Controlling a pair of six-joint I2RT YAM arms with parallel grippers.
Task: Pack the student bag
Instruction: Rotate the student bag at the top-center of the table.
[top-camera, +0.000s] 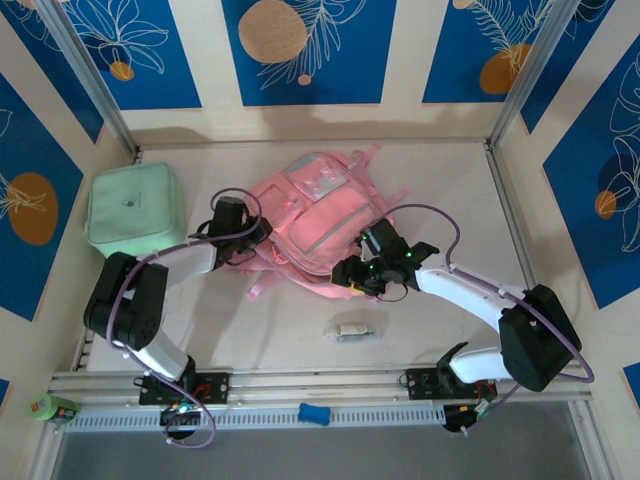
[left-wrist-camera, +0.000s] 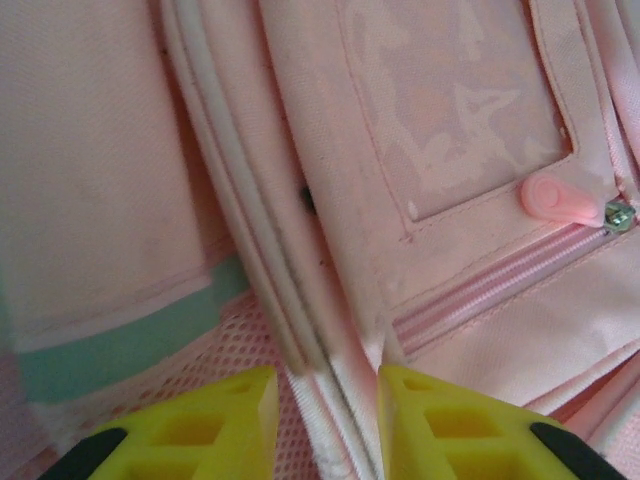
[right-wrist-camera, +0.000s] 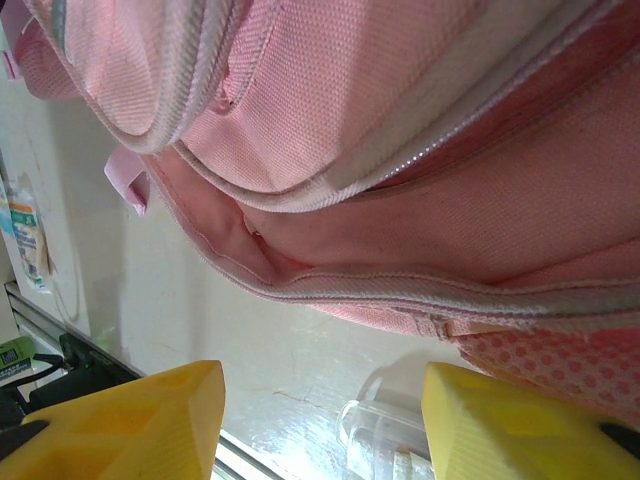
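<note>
Overhead view: the student bag (top-camera: 315, 215) lay flat at the middle of the table (top-camera: 440, 180), toward the far side, with a green case (top-camera: 133, 208) well apart at far left. The left gripper (top-camera: 240, 232) sat at the bag's left edge and the right gripper (top-camera: 368, 268) at its near right corner. Left wrist view: the left gripper (left-wrist-camera: 325, 420) had its yellow fingers (left-wrist-camera: 230, 420) parted, with the bag's (left-wrist-camera: 440, 130) white piped edge lying between them; whether they pinched it could not be told. A pink zip pull (left-wrist-camera: 560, 197) lay at the right end of a closed pocket zip. Right wrist view: the right gripper (right-wrist-camera: 320, 420) stood part open, holding nothing. The bag (right-wrist-camera: 400, 150) lay just beyond it, and a clear bottle (right-wrist-camera: 385, 435) lay on the table (right-wrist-camera: 200, 300) between the fingers (right-wrist-camera: 520, 420).
</note>
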